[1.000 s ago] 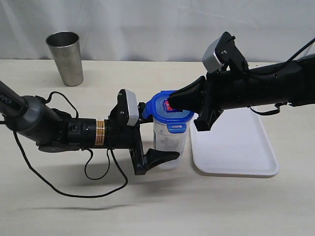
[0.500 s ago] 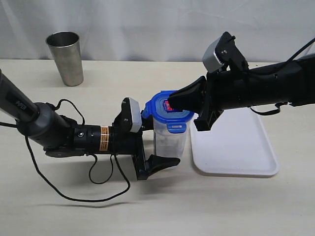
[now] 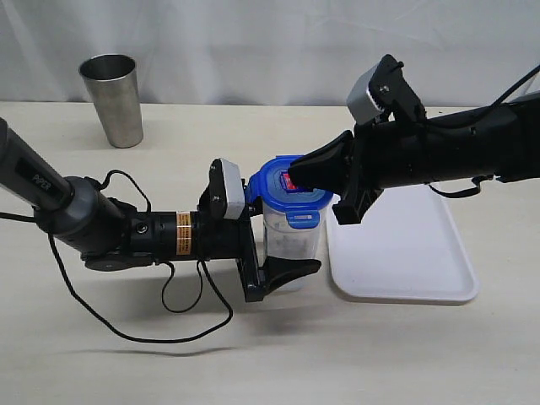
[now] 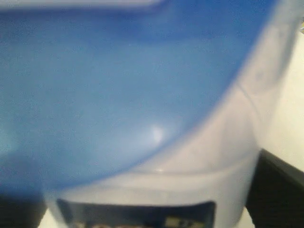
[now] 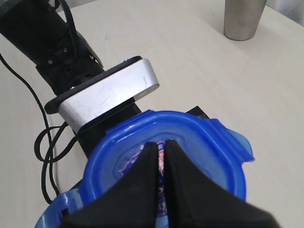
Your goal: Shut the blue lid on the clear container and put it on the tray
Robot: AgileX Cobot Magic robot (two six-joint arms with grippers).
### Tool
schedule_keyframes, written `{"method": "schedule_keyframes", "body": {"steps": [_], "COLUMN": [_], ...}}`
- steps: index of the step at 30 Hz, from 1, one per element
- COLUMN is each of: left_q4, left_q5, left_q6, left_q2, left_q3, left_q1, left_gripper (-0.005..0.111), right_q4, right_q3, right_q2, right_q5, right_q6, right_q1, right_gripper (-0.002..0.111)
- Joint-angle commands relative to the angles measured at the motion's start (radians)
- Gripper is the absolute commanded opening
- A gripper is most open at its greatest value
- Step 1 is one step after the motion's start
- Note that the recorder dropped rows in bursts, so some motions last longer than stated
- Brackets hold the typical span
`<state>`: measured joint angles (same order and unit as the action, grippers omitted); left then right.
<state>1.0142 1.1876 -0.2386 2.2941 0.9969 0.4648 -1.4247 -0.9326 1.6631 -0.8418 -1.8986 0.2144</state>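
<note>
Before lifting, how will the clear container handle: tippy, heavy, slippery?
Probably tippy: the clear container is tall and narrow, with the blue lid on top. It looks empty, so likely light. Its smooth walls may slip in the left pincer.

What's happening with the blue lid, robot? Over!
Right tool shut, tips on blue lid. Left tool straddling clear container, grip unclear. Lid on container, flaps sticking out. Tray close beside it, nothing between.
</note>
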Motion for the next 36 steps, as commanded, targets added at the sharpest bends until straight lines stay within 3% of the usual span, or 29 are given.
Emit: {"method": "schedule_keyframes", "body": {"steps": [1,11,18,26,28,29,30,32,33,36], "left_q4": [-0.014,0.021,-0.016,-0.029,-0.027,-0.023,-0.023,-0.022,-0.022,-0.022], "left_q5": [0.022,0.033,0.015,-0.009,-0.03,-0.03,-0.03,-0.03,-0.03,-0.028], "left_q6": [0.002,-0.001,-0.213,-0.207,-0.207,-0.207,-0.207,-0.207,-0.204,-0.204], "left_q2": [0.001,0.001,0.001,0.001,0.001,0.001,0.001,0.001,0.001,0.001], "left_q3": [0.006,0.006,0.006,0.006,0.006,0.006,0.006,0.006,0.006,0.006], "left_q1": [0.002,0.002,0.002,0.002,0.002,0.002,0.002,0.002,0.0,-0.028], "left_gripper": [0.09,0.09,0.09,0.09,0.075,0.056,0.047,0.007,0.0,0.0], "right_q4": [0.054,0.054,0.054,0.054,0.054,0.054,0.054,0.054,0.054,0.034], "right_q3": [0.004,0.004,0.004,0.004,0.004,0.004,0.004,0.004,0.004,0.003], "right_q2": [0.005,0.005,0.005,0.005,0.005,0.005,0.005,0.005,0.005,-0.015], "right_q5": [0.011,0.011,0.011,0.011,0.011,0.011,0.011,0.011,0.011,-0.004], "right_q6": [0.005,0.005,0.005,0.005,0.005,0.005,0.005,0.007,0.011,0.011], "right_q1": [0.004,0.004,0.004,0.004,0.004,0.004,0.004,0.004,0.004,0.004], "right_gripper": [0.004,0.004,0.004,0.004,0.004,0.004,0.004,0.004,0.004,0.005]}}
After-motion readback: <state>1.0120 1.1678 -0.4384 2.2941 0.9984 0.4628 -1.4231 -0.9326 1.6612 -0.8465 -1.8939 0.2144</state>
